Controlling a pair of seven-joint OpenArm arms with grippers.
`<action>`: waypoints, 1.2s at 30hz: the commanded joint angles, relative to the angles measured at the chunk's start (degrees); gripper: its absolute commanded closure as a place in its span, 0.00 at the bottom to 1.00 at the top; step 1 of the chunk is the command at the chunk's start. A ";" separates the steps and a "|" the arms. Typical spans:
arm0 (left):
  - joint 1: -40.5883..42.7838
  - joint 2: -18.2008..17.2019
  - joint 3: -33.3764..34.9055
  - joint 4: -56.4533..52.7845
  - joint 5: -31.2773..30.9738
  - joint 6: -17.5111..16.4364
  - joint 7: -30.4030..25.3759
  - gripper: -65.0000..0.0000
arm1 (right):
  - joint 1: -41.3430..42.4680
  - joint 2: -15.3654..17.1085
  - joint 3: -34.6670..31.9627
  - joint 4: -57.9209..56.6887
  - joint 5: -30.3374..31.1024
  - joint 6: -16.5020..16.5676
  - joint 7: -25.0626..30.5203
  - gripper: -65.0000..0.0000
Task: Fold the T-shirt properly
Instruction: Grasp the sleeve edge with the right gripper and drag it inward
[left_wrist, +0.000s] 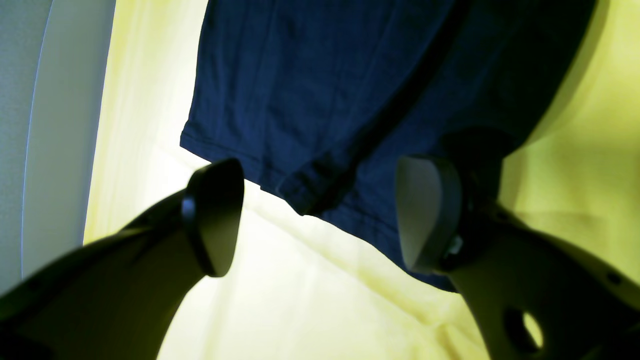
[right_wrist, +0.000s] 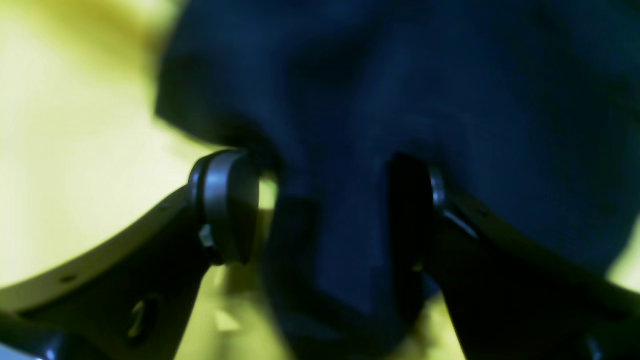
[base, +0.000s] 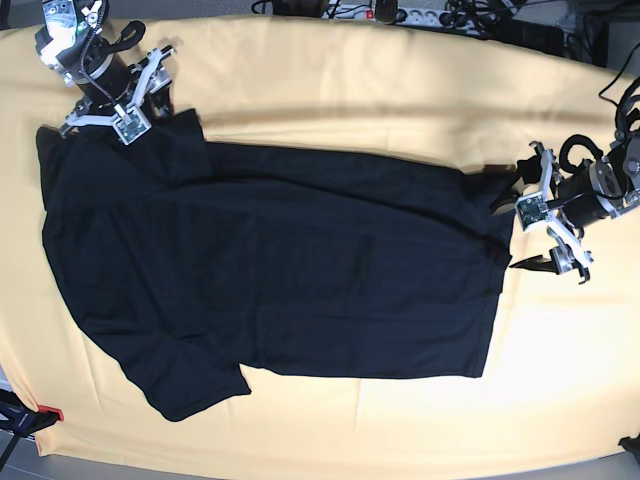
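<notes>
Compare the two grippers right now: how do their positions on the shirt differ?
The left gripper hangs at the hem corner of the T-shirt, with only the hem's edge reaching between its jaws; the right gripper is at the sleeve end, a raised fold of cloth filling the gap between its jaws. In the base view the left gripper sits mostly over the yellow cloth; the right overlaps the sleeve. Both stand open.

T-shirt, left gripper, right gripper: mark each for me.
T-shirt (base: 290, 260): base view, middle of its body.
Left gripper (base: 535, 232): base view, midway between its fingertips.
Right gripper (right_wrist: 325, 210): right wrist view, midway between its fingertips.
</notes>
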 joint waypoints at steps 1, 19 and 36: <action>-0.96 -1.42 -0.81 0.61 -0.31 0.90 -1.09 0.28 | -0.33 1.05 0.76 -0.15 -3.67 -1.77 -3.91 0.36; -0.96 -1.42 -0.81 0.66 -0.31 0.90 -1.09 0.28 | -0.33 1.22 1.27 11.76 -8.02 2.45 -6.80 1.00; -0.96 -1.42 -0.81 0.66 -0.31 0.90 -1.07 0.28 | 15.37 3.85 1.81 3.06 0.70 8.85 4.17 1.00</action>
